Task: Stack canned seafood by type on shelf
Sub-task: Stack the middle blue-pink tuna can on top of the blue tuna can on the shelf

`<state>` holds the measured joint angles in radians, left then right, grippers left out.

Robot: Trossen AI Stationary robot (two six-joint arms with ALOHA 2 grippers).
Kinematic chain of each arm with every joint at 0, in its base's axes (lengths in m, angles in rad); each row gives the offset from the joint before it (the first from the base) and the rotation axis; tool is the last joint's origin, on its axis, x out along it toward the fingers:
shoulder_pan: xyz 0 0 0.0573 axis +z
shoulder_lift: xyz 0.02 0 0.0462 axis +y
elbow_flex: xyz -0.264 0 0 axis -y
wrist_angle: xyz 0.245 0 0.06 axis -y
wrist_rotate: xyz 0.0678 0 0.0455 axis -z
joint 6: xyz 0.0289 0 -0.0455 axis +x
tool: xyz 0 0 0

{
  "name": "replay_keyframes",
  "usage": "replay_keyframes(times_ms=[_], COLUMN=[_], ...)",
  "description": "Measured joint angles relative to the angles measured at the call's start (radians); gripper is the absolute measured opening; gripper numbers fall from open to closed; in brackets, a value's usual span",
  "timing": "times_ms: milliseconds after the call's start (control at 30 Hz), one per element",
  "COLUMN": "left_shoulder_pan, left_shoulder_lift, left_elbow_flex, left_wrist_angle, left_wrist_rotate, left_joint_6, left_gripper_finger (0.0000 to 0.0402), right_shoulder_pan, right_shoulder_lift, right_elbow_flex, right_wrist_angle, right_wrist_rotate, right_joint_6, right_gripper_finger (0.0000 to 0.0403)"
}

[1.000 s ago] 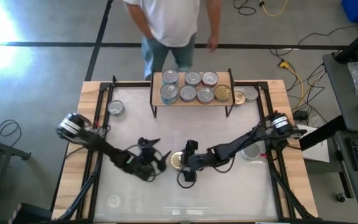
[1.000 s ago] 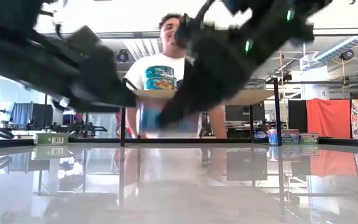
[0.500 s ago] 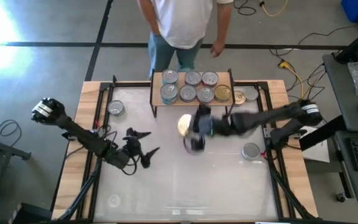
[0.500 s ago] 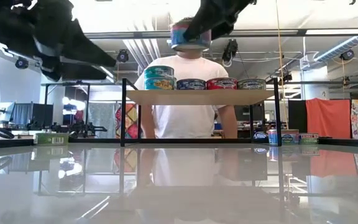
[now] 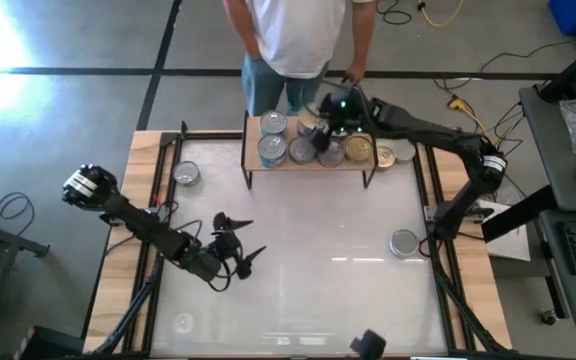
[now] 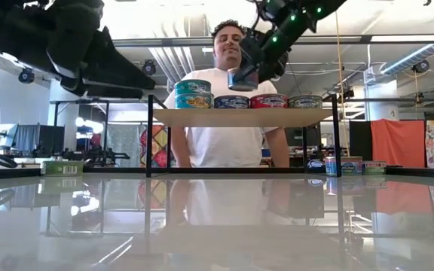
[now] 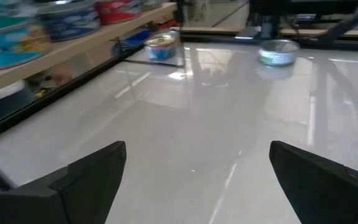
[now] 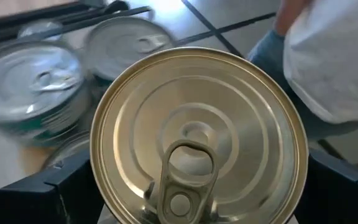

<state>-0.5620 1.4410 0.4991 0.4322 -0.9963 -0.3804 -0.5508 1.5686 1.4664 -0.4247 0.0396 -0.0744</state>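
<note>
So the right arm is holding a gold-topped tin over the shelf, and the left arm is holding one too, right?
Not quite. The left gripper is open and empty over the table, as the left wrist view shows. The right gripper does hold a gold-topped tin over the shelf.

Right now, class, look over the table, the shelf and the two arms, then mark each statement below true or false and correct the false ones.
1. The right claw holds a gold-topped tin above the shelf. True.
2. The left claw grips a tin. False: it hangs open and empty over the bare table.
3. All tins are on the shelf. False: one lone tin lies near the table's left edge, and another tin near the right edge.
4. A person stands behind the shelf. True.
5. At the shelf's left end, in the low view, two blue-green tins sit stacked. True.
</note>
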Motion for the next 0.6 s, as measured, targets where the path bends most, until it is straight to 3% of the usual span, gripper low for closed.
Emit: replay_keyframes(times_ms=[200, 600], left_shoulder_pan=[-0.025, -0.034], left_shoulder_lift=[0.016, 0.008], left_elbow_flex=[0.076, 0.076], left_wrist_angle=[0.005, 0.003], left_wrist_rotate=[0.099, 0.099], left_joint_6=[0.110, 0.132], left_gripper_finger=[0.0381, 0.0381], right_shoulder_pan=[-0.036, -0.060], right_shoulder_lift=[0.042, 0.091], right_elbow_flex=[-0.002, -0.003], right_wrist_angle=[0.020, 0.056], right_wrist_rotate=[-0.015, -0.013], right_joint_6=[0.022, 0.052], right_gripper_finger=[0.0391, 0.0398])
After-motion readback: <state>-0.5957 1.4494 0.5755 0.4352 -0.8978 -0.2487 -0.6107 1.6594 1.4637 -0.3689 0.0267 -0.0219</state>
